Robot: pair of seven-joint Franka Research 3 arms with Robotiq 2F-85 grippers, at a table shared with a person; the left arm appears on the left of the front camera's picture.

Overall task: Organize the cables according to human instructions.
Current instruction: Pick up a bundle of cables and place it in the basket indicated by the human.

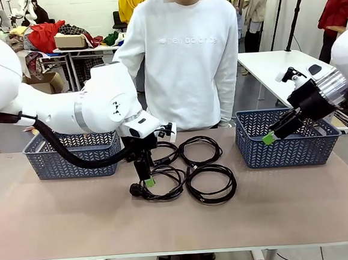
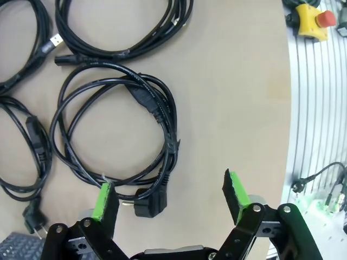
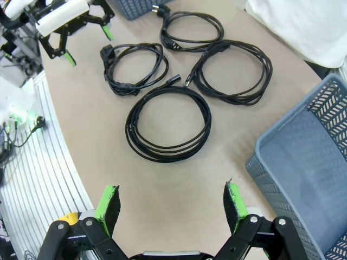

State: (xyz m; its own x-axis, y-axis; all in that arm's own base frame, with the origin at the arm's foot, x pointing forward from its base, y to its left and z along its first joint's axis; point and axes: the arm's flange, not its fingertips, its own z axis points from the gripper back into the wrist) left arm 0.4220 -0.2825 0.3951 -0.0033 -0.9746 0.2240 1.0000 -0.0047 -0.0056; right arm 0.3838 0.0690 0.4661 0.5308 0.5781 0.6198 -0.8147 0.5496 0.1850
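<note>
— Which arm is nearer the cables (image 1: 208, 168)?
— Your left gripper (image 2: 168, 197): wide open, empty, just above the near-left loop (image 2: 154, 108), plug (image 2: 149, 205) under its fingers. Your right gripper (image 1: 270, 136), open and empty too, hangs by the basket (image 1: 296, 150), well apart.

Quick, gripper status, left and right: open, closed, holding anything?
Left gripper: open, empty, by a coiled cable.
Right gripper: open, empty, near the basket.

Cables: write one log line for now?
cables: four coiled on table | left jaws: open over one cable | right jaws: open near basket
</note>
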